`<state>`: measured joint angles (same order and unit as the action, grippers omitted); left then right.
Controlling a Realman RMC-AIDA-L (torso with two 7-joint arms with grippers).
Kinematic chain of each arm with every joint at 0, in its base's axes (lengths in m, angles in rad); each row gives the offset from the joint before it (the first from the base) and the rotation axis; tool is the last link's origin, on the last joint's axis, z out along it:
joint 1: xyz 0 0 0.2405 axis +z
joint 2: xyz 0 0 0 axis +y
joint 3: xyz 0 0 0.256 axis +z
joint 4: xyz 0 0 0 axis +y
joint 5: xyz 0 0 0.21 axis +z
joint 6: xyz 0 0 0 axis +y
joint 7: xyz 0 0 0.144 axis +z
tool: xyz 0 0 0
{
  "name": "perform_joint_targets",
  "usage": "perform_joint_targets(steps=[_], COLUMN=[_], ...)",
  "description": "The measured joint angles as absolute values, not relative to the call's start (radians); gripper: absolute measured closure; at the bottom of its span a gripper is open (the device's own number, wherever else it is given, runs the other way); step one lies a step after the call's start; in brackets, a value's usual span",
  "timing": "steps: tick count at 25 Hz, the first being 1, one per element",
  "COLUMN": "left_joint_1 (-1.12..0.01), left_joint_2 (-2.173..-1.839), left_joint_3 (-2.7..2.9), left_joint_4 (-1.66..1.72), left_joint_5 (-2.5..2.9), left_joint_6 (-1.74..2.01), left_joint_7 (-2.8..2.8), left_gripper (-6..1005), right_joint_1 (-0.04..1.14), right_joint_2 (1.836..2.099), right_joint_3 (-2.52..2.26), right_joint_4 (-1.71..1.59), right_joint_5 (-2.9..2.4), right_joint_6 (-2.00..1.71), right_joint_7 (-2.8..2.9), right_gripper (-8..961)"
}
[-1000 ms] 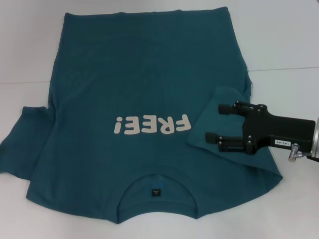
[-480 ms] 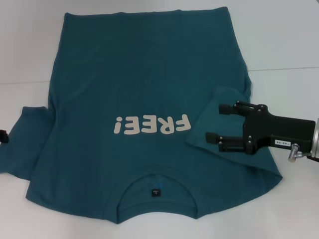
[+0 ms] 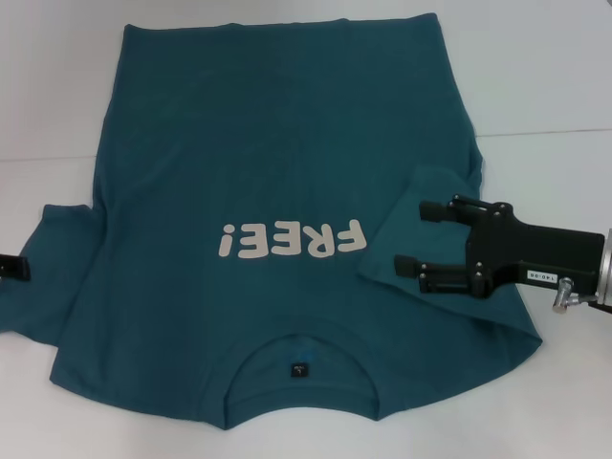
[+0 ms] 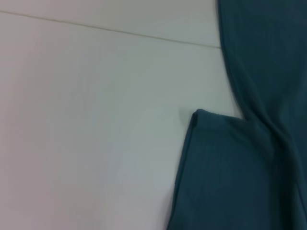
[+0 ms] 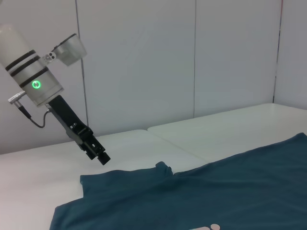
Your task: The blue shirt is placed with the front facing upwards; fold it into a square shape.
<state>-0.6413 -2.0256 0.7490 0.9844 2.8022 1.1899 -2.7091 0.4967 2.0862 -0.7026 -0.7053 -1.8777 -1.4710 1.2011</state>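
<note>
The blue shirt [image 3: 268,143] lies flat on the white table, front up, with white "FREE!" lettering [image 3: 292,239] and the neck label [image 3: 300,367] near me. Its right sleeve [image 3: 387,225] is folded inward onto the body. My right gripper [image 3: 418,236] hovers open over that folded sleeve, holding nothing. The left sleeve [image 3: 48,277] lies spread out. My left gripper [image 3: 11,268] shows only as a black tip at the head view's left edge, over that sleeve. In the right wrist view the left gripper [image 5: 100,157] hangs just above the sleeve [image 5: 120,179]. The left wrist view shows the sleeve's corner [image 4: 216,158].
The white table [image 3: 555,86] has a seam [image 3: 545,134] across it and bare surface on both sides of the shirt. A pale panelled wall [image 5: 192,62] stands behind the table in the right wrist view.
My left gripper has come into the head view at the left edge, moving in over the left sleeve. The right gripper and the shirt have not moved.
</note>
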Motion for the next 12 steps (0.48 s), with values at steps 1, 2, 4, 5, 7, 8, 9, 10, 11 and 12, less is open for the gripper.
perform_joint_targets(steps=[1, 2, 4, 5, 7, 8, 9, 10, 11, 12], left_joint_1=[-0.638, -0.635, -0.632, -0.631, -0.631, -0.631, -0.63, -0.63, -0.629, -0.628], left_joint_2=[-2.026, -2.026, -2.027, -2.027, -2.026, -2.026, -2.03, -2.03, -2.034, -2.036], left_joint_3=[0.755, 0.758, 0.76, 0.76, 0.761, 0.764, 0.766, 0.766, 0.758, 0.749], left_joint_4=[0.986, 0.989, 0.993, 0.993, 0.996, 1.0, 1.011, 1.011, 1.021, 1.028], left_joint_5=[2.802, 2.803, 2.803, 2.805, 2.812, 2.821, 2.833, 2.833, 2.834, 2.834], left_joint_6=[1.187, 1.185, 1.183, 1.184, 1.186, 1.189, 1.194, 1.194, 1.198, 1.201], left_joint_7=[-2.708, -2.707, -2.707, -2.706, -2.706, -2.705, -2.707, -2.707, -2.712, -2.714], left_gripper=[135, 123, 99, 99, 99, 99, 99, 99, 98, 98], right_joint_1=[0.496, 0.495, 0.495, 0.495, 0.494, 0.494, 0.494, 0.494, 0.493, 0.493], right_joint_2=[2.086, 2.086, 2.086, 2.086, 2.086, 2.086, 2.086, 2.086, 2.086, 2.086], right_joint_3=[-0.703, -0.703, -0.703, -0.703, -0.702, -0.702, -0.702, -0.701, -0.701, -0.701], right_joint_4=[-0.704, -0.704, -0.704, -0.704, -0.704, -0.704, -0.704, -0.703, -0.703, -0.703], right_joint_5=[-1.877, -1.877, -1.877, -1.877, -1.876, -1.876, -1.876, -1.876, -1.876, -1.876], right_joint_6=[-1.471, -1.471, -1.471, -1.471, -1.471, -1.471, -1.471, -1.471, -1.471, -1.471], right_joint_7=[1.201, 1.201, 1.201, 1.201, 1.201, 1.201, 1.201, 1.201, 1.201, 1.2], right_gripper=[37, 37, 37, 37, 37, 37, 37, 37, 37, 37])
